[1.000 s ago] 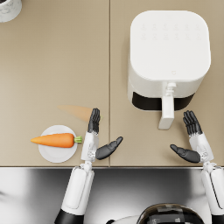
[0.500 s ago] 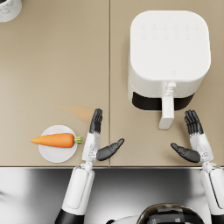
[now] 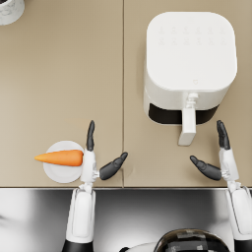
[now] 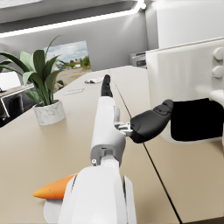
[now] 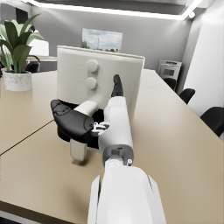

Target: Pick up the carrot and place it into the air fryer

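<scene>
An orange carrot (image 3: 61, 157) lies on a small white plate (image 3: 60, 172) near the table's front edge, its tip pointing left; the carrot (image 4: 52, 190) also shows in the left wrist view. My left hand (image 3: 97, 158) is open just right of the plate, fingers together, holding nothing. The white air fryer (image 3: 189, 64) stands at the back right with its dark drawer slot and white handle (image 3: 187, 125) facing me. My right hand (image 3: 218, 157) is open, right of the handle and nearer the table edge. The air fryer (image 5: 98, 81) fills the right wrist view behind that hand (image 5: 94, 118).
A potted plant in a marbled white pot (image 3: 10, 9) stands at the table's far left corner, also seen as the plant (image 4: 40, 83) in the left wrist view. A seam (image 3: 123, 88) runs down the beige tabletop. The table's front edge (image 3: 147, 187) lies just behind both hands.
Both hands have turned so their fingers stand edge-on, and the left hand has shifted left toward the plate. The carrot, plate and air fryer have not moved.
</scene>
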You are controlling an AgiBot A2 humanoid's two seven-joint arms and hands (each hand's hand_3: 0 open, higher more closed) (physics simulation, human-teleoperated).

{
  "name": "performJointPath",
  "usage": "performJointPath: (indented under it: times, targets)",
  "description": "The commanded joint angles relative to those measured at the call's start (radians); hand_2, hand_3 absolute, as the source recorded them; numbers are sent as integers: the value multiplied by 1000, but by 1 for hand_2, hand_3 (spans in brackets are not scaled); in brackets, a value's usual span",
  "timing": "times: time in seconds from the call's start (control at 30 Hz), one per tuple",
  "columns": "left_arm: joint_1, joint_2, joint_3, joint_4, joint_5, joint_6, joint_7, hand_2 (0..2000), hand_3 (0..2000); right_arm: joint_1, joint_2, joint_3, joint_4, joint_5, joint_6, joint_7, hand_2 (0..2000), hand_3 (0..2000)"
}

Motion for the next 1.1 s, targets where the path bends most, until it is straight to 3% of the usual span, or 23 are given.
performJointPath:
  times: [0.03,0.43,0.47,0.53,0.63,0.77,1.0,1.1]
  targets:
    - [-43,1,-118,-46,45,0,0,0,0,4,-4,2,-9,8,0,0,0,0]
    - [-105,33,-347,-45,586,0,0,0,0,5,-34,4,-26,29,0,0,0,0]
    - [-109,35,-346,-51,631,-39,-20,0,0,6,-37,1,-24,29,0,0,0,0]
    - [-95,29,-365,-41,722,-205,-136,0,0,9,-42,-9,-18,30,0,0,0,0]
    - [-89,26,-369,-45,858,-333,-212,0,0,0,-45,-3,-22,30,0,0,0,0]
    - [-89,27,-346,-21,1040,-416,-226,0,0,0,-54,1,-33,30,0,0,0,0]
    - [-91,29,-324,22,1359,-456,-219,0,0,10,-72,-11,-65,30,0,0,0,0]
    - [-61,22,-284,122,1496,-463,-215,0,0,17,-81,-14,-83,29,0,0,0,0]
